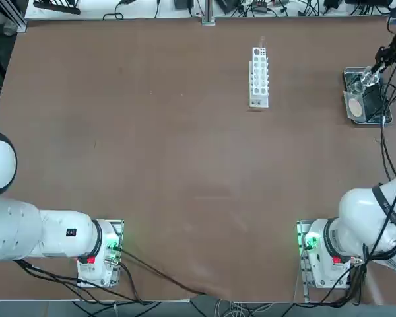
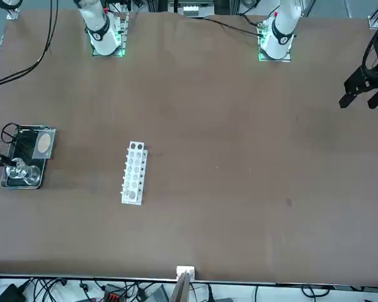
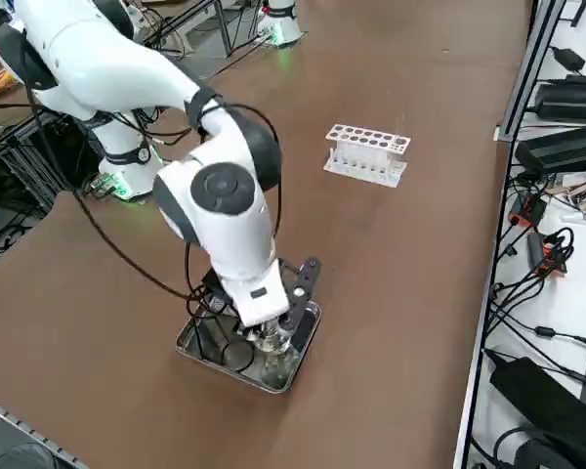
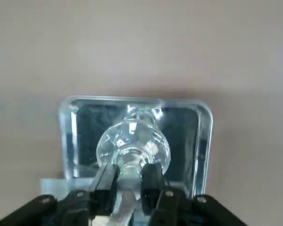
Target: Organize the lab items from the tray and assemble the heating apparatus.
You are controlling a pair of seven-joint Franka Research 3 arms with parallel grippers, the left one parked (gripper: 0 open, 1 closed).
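The small shiny metal tray [image 1: 370, 123] sits at the table's far right edge. In it are the clear glass burner [image 4: 132, 141], the grey mesh with a tan centre [image 1: 355, 105] and the black wire ring stand [image 2: 14, 134]. My right gripper [image 4: 129, 172] reaches into the tray, shut on the burner's neck, with one finger [image 4: 105, 181] on each side of the glass. The burner [image 3: 275, 367] is at the tray's far end, under my wrist. I cannot tell whether it still rests on the tray bottom.
A white holed rack [image 1: 259, 77] stands on the brown table left of the tray, well apart from it. The table's right edge runs close beside the tray [image 3: 200, 349]. Cables lie beyond the far edge.
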